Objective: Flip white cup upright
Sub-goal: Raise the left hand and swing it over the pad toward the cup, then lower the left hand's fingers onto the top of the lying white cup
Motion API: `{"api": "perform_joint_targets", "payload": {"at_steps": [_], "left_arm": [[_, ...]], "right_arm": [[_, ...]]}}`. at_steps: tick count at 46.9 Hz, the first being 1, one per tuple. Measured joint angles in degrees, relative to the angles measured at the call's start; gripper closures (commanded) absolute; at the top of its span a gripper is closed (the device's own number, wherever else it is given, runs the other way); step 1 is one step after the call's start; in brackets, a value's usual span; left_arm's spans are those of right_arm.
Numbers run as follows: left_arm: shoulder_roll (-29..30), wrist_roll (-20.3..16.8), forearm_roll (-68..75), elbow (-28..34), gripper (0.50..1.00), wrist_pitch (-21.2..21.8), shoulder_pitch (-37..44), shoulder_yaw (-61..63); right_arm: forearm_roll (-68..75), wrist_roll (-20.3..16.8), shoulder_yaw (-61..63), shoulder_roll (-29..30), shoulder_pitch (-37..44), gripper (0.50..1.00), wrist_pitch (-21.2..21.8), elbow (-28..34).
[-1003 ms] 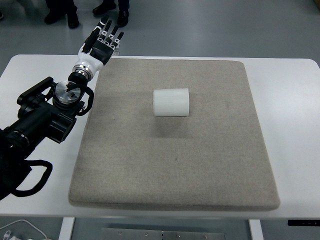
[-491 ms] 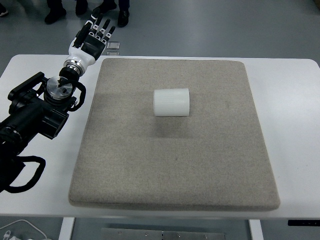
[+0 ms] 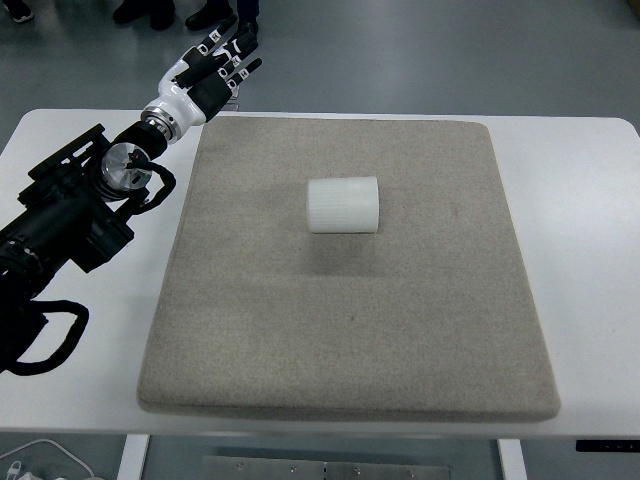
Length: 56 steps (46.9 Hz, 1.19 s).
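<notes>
Grey floor runs behind a white worktop (image 3: 580,180), and on the worktop a beige felt mat (image 3: 350,330) takes up most of the space. One white cup (image 3: 342,205) lies on its side on that mat, a little above the mat's middle, its ribbed wall facing up and its length running left to right. I cannot tell from this angle which end is the mouth, nor whether anything is inside it. Nothing touches the cup; bare mat surrounds it on every side, and a faint shadow lies on the mat below it.

My left hand (image 3: 212,65) is well apart from the cup, up past the far left corner of the mat, over the worktop's far edge and the floor beyond. Its fingers (image 3: 238,48) are spread and pointing away from me, holding nothing. My black left arm (image 3: 70,215) reaches in from the left edge of the view, crossing the bare strip of worktop beside the mat, with a loop of black cable (image 3: 45,335) hanging near the lower left.

Just beyond the hand, a small clear object (image 3: 232,98) sits at the worktop's far edge; it is too small to make out. At the top of the view, dark shoes (image 3: 205,12) of people stand on the floor. A white cord (image 3: 40,458) shows at the lower left corner, beneath the worktop.
</notes>
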Motion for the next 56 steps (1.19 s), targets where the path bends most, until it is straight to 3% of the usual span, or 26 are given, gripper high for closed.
{"api": "perform_joint_targets", "payload": {"at_steps": [21, 47, 56], "left_arm": [[2.04, 0.59, 20.88, -5.36, 0.506, -1.46, -1.37, 0.08], [7.81, 2.86, 39.09, -19.31, 0.512, -0.26, -2.19, 4.90], [9.11, 5.43, 44.88, -24.57, 0.512, 0.13, -2.51, 5.02]], "right_arm": [[0.00, 0.01, 0.00, 0.00, 0.00, 0.570, 0.00, -0.01], [0.00, 0.01, 0.00, 0.00, 0.00, 0.570, 0.00, -0.01], [0.00, 0.01, 0.05, 0.00, 0.00, 0.570, 0.00, 0.00]]}}
